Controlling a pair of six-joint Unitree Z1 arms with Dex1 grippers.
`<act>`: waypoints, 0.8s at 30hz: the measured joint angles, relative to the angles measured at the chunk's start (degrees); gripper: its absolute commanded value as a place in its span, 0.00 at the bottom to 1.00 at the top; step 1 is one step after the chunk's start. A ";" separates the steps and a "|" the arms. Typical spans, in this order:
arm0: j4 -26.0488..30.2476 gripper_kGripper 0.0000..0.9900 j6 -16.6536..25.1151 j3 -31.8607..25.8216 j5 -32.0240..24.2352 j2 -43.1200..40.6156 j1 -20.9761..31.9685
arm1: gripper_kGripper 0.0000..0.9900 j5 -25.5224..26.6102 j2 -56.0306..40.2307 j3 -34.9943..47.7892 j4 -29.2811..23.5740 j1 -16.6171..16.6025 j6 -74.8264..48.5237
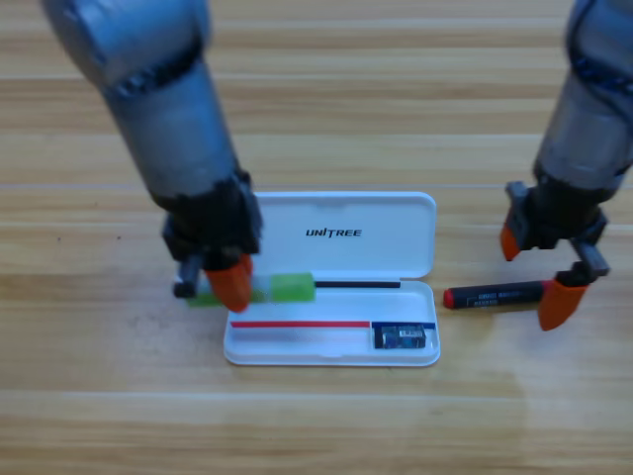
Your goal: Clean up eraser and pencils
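The white case (297,348) lies open in the middle of the table, lid (396,223) up. The eraser (401,337) rests in the right end of its tray. My left gripper (229,285) is at the case's left edge, shut on the pale white-green pencil (291,288), whose bright green end points right over the hinge line. The black pencil with red ends (493,295) lies flat on the wood just right of the case. My right gripper (534,274) hangs over its right end, open, one orange jaw on each side of the stick.
The wooden table (326,99) stretches bare behind the case. Both grey arms come down from the top corners and crowd the case's left and right sides.
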 measured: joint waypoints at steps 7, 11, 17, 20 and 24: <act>0.00 0.00 0.00 -2.23 -0.39 4.23 -1.57 | 0.93 0.00 4.17 -3.07 -1.61 -0.11 -2.23; 0.00 0.00 0.00 -3.64 -0.39 5.59 -1.81 | 0.84 -0.41 6.73 -5.65 -2.19 -0.13 -2.49; 0.00 0.00 -0.14 -4.66 -0.39 7.03 -2.57 | 0.73 -2.21 8.94 -6.51 -2.19 -0.13 -2.86; 0.00 0.00 -0.51 -5.48 -0.39 7.69 -3.02 | 0.73 -2.45 9.09 -6.66 -2.20 -0.14 -2.95; 0.00 0.00 -0.94 -7.08 -0.14 8.40 -3.28 | 0.38 -2.72 9.09 -6.65 -2.19 -0.15 -3.16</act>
